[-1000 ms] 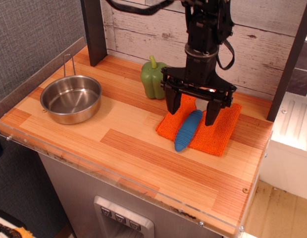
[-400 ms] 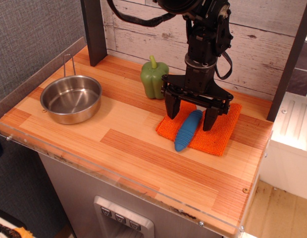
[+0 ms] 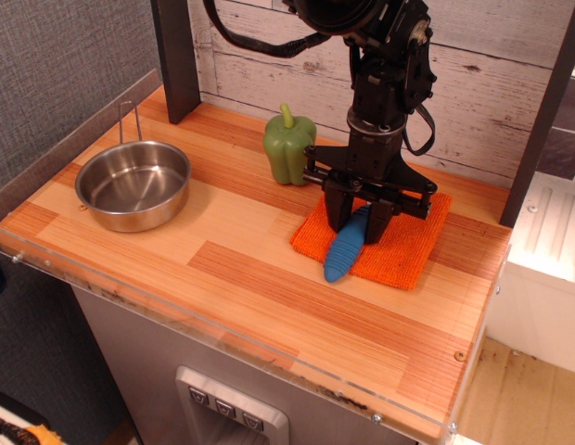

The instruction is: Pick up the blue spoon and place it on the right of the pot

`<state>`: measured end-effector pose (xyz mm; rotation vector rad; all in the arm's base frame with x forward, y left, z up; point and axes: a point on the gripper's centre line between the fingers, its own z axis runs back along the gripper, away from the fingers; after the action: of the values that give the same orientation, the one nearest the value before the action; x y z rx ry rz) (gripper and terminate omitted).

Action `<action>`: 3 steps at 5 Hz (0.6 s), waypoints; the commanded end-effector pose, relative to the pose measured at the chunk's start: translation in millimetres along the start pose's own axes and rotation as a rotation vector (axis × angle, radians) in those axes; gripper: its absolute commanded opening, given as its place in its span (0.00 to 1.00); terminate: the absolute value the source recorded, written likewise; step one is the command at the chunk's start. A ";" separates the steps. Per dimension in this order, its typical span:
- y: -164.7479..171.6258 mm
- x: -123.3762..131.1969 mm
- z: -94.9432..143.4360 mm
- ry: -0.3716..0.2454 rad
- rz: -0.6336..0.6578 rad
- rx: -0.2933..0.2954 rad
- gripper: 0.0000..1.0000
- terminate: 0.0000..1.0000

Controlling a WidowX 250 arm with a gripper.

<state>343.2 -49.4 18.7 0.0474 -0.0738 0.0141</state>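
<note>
observation.image: one raised view over a wooden table (image 3: 269,278) with a clear strip along its front edge.
Gripper: the gripper (image 3: 359,221) is down on the orange cloth (image 3: 408,248), its two fingers drawn in close against either side of the blue spoon (image 3: 346,247), near the handle's upper end.
Spoon: lies slanted on the cloth; the lower end of its handle pokes past the cloth's front edge onto bare wood. Its metal bowl is hidden behind the fingers.
Pot: the pot (image 3: 133,185) sits at the left end of the table, near the left edge, well apart from the spoon.
Pepper: a green pepper (image 3: 287,144) stands just behind and left of the gripper.
Open room: bare wood between pot and cloth, and along the front.
</note>
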 end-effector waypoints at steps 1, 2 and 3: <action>-0.3 4.7 -1.6 -0.016 -0.005 0.004 0.00 0.00; -1.5 7.9 4.7 -0.026 -0.006 -0.004 0.00 0.00; 0.1 12.4 27.9 -0.067 0.004 -0.045 0.00 0.00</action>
<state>341.9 -54.9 23.8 0.0043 -0.0599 0.0057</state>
